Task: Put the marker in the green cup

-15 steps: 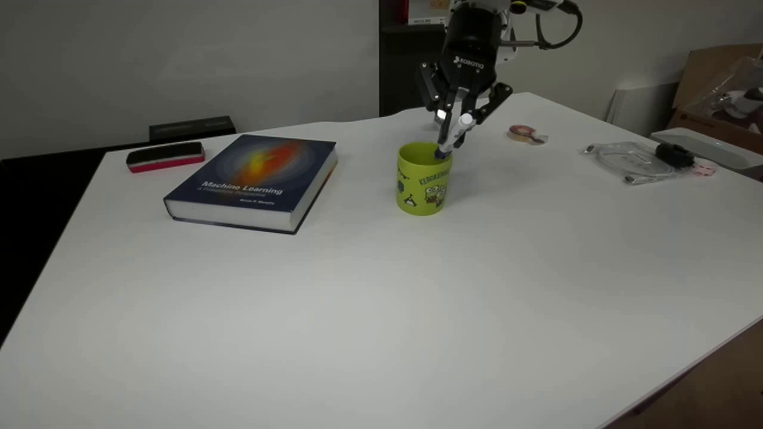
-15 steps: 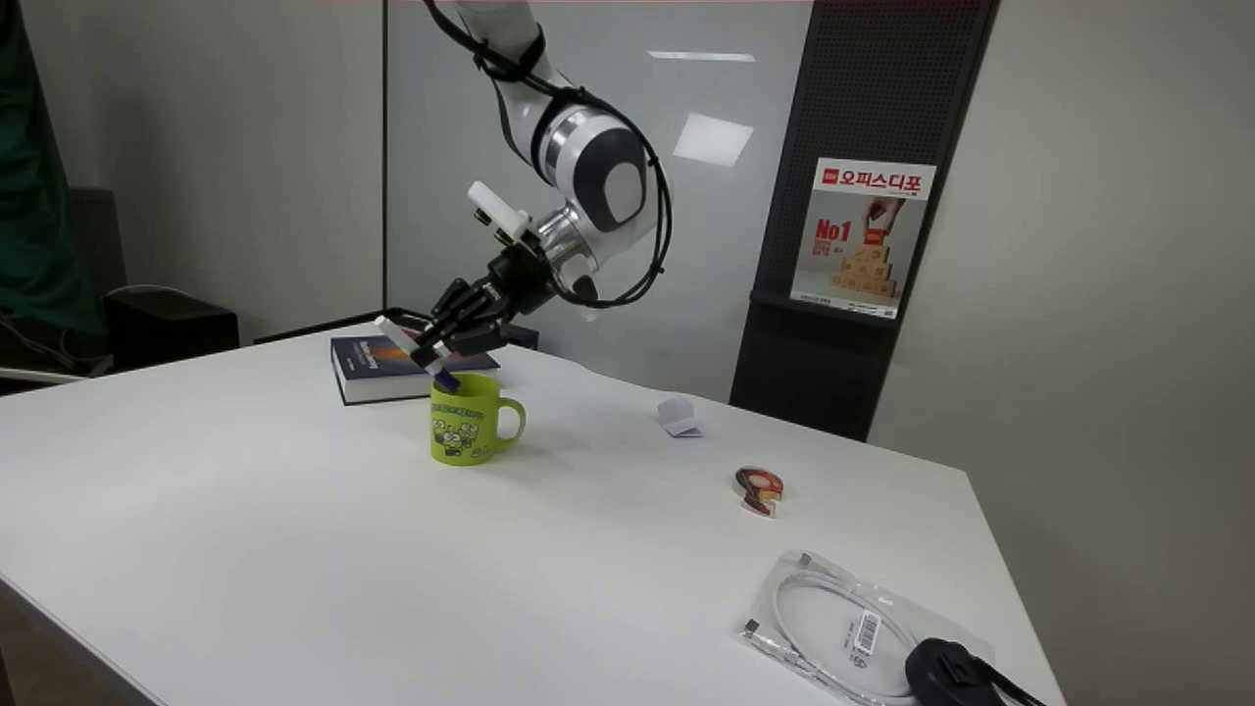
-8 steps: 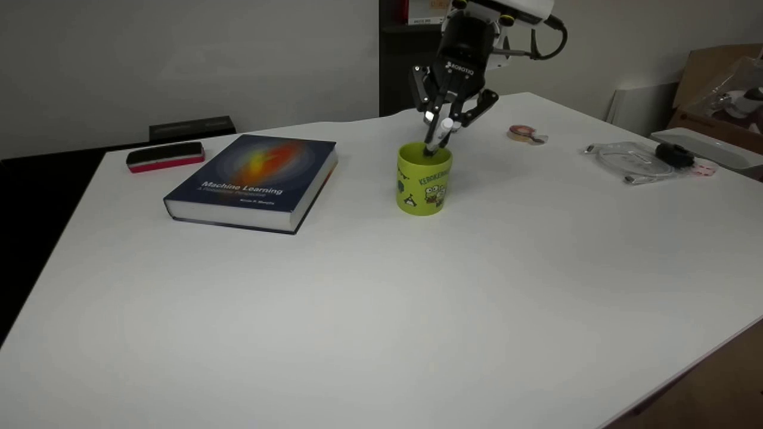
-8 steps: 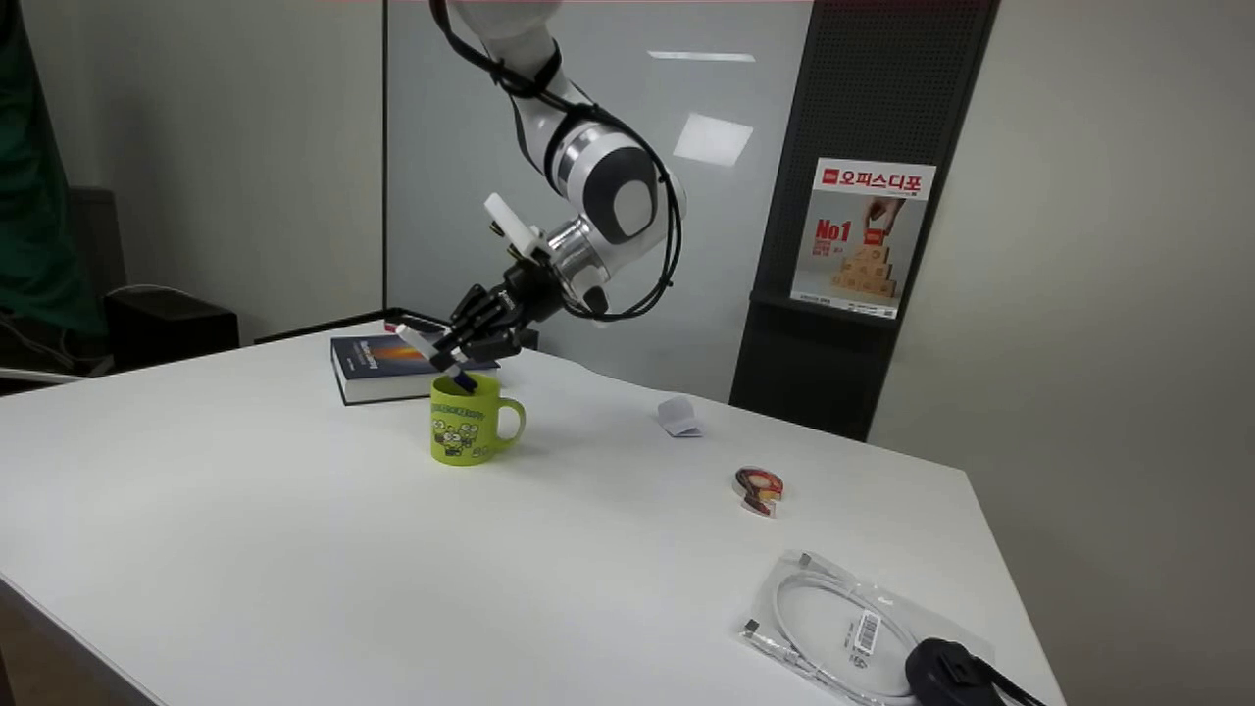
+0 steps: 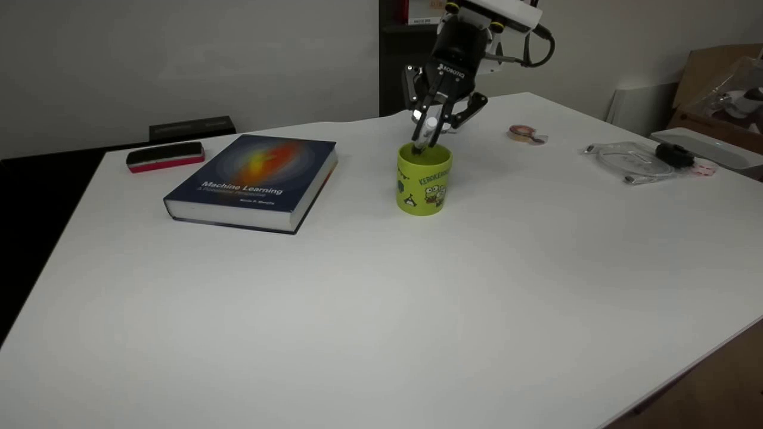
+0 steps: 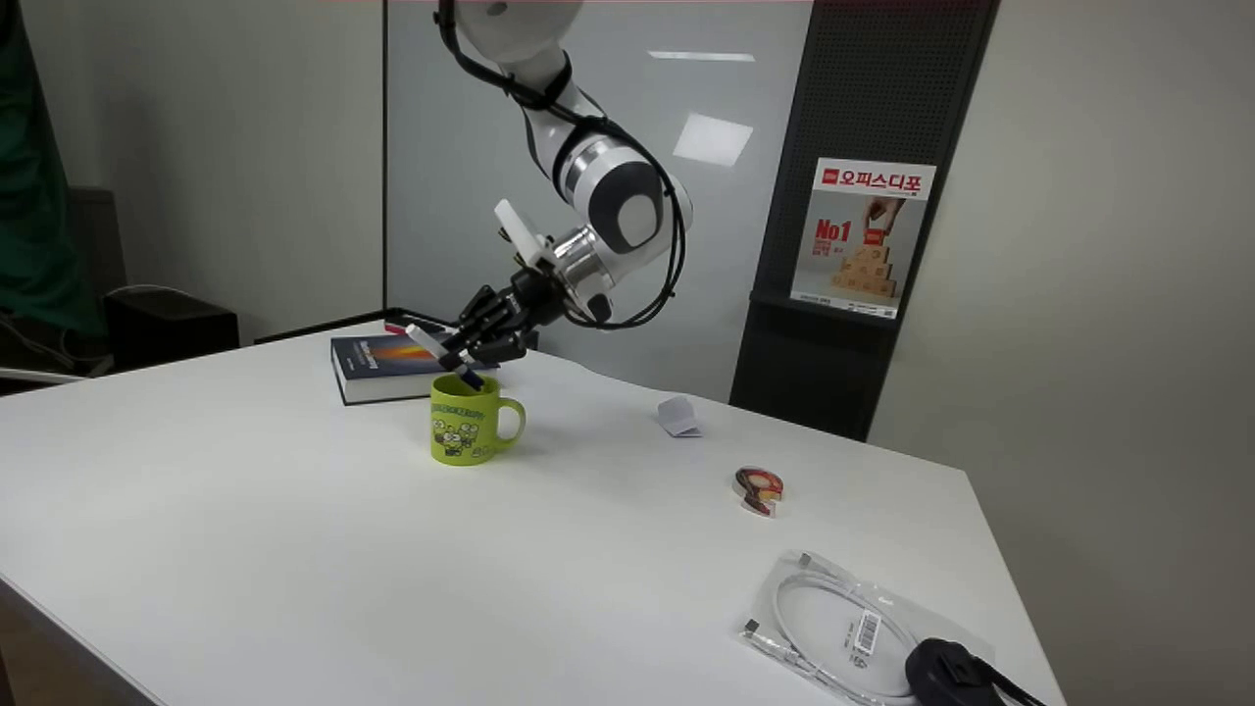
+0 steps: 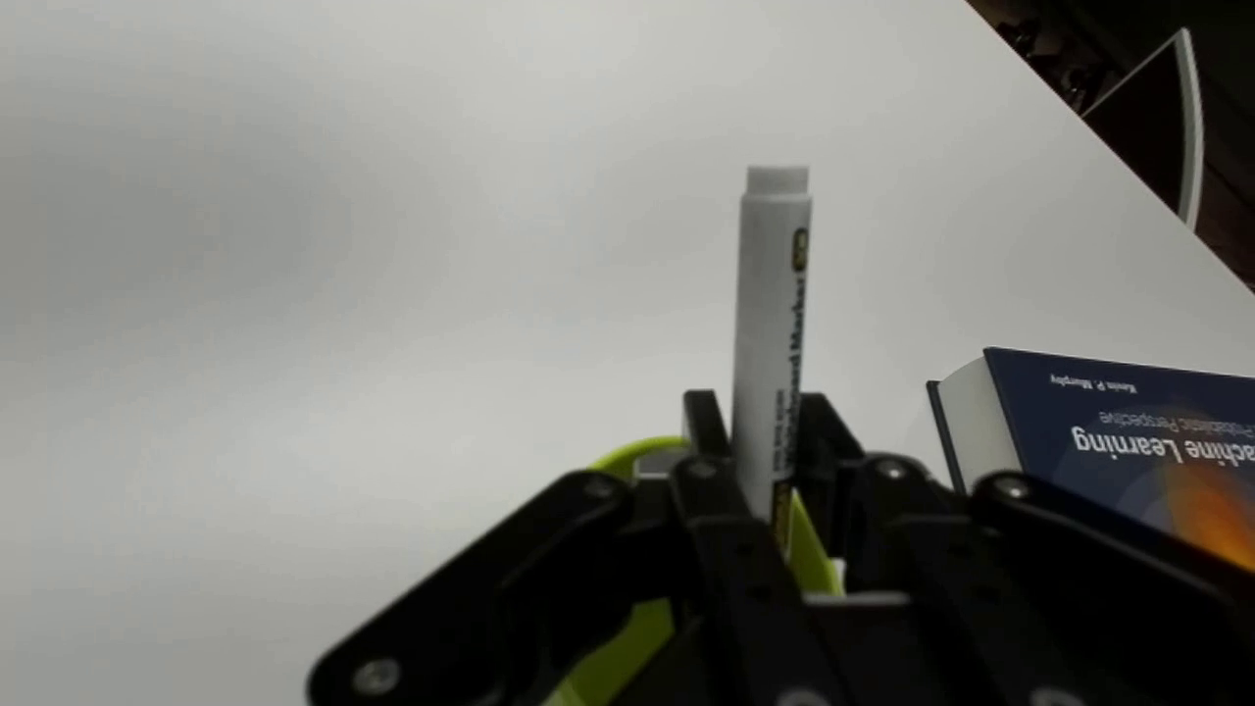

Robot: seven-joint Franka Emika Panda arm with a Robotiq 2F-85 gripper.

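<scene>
The green cup (image 5: 422,193) stands upright on the table, its handle showing in an exterior view (image 6: 510,420). My gripper (image 5: 428,132) is above the cup's mouth and shut on the marker (image 5: 430,124). The marker is tilted. Its white end points up and out, clearly seen in an exterior view (image 6: 424,337). Its dark end points down at the cup's opening, near the far rim; how deep it reaches is hard to tell. In the wrist view the marker (image 7: 772,294) stands between the fingertips (image 7: 765,427), and the cup (image 7: 627,456) is partly hidden behind the fingers.
A thick book (image 5: 250,179) lies beside the cup, with a red-and-black object (image 5: 166,157) behind it. A tape roll (image 6: 759,488), a folded white paper (image 6: 678,417) and a bagged cable (image 6: 843,623) with a black object (image 6: 946,672) lie on the handle side.
The gripper has moved across the cup's mouth with the marker in it, leftward in an exterior view. The marker's dark end has shifted toward the rear of the opening. The cup has not moved.
</scene>
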